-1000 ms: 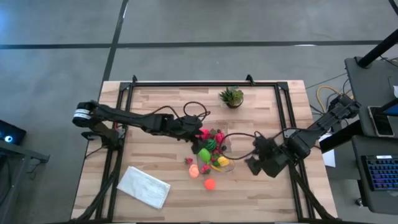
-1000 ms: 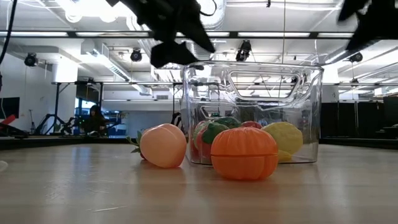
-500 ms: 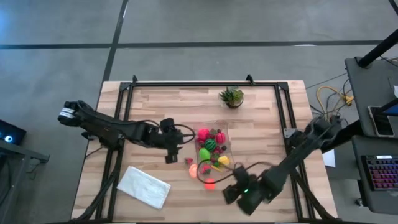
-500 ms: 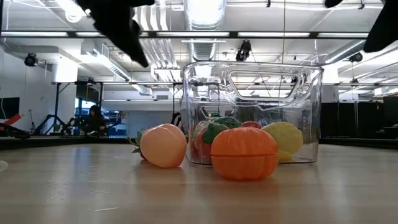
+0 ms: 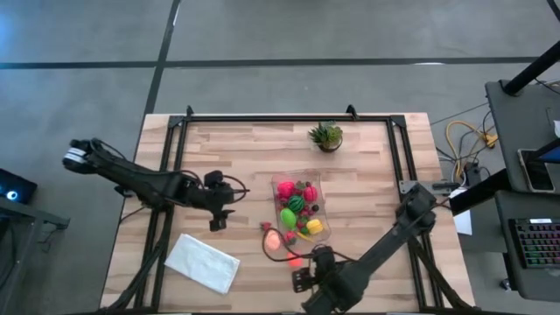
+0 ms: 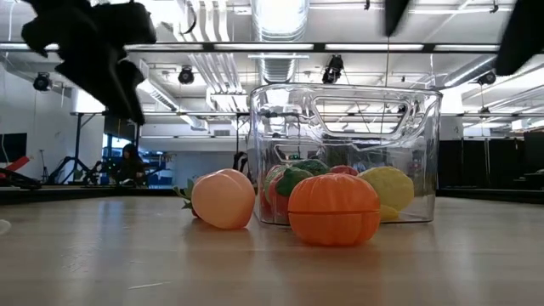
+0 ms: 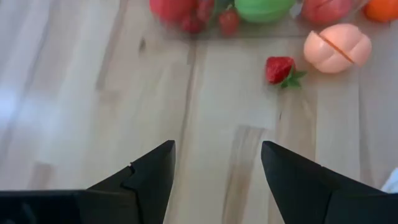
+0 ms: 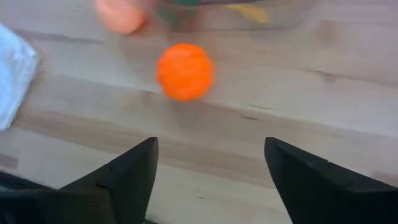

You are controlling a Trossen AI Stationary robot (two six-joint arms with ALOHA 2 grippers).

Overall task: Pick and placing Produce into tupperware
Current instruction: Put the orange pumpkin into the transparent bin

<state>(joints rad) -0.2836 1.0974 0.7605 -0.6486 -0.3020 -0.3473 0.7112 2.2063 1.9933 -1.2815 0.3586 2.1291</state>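
Note:
The clear tupperware (image 5: 298, 207) stands mid-table and holds several toy fruits. Outside it, on the wood, lie a small red strawberry (image 7: 279, 69), a peach-coloured fruit (image 5: 273, 240) and an orange fruit (image 8: 185, 71), all on its near side. My left gripper (image 7: 217, 146) is open over bare wood, to the left of the tupperware (image 6: 344, 153). My right gripper (image 8: 211, 142) is open too, above the table near its front edge, with the orange fruit (image 5: 294, 259) just beyond its fingers. Neither gripper has anything between its fingers.
A folded white cloth (image 5: 201, 262) lies at the near left, and its edge shows in the right wrist view (image 8: 12, 59). A small spiky potted plant (image 5: 326, 136) stands at the far side. Bare wood lies left of the tupperware and along the front edge.
My left gripper has drawn back from above the tupperware toward the table's left edge, rolling as it went. My right gripper has swung from the tupperware's right side toward the near edge and leftward, ending close to the orange fruit. The fruits and the tupperware have stayed put.

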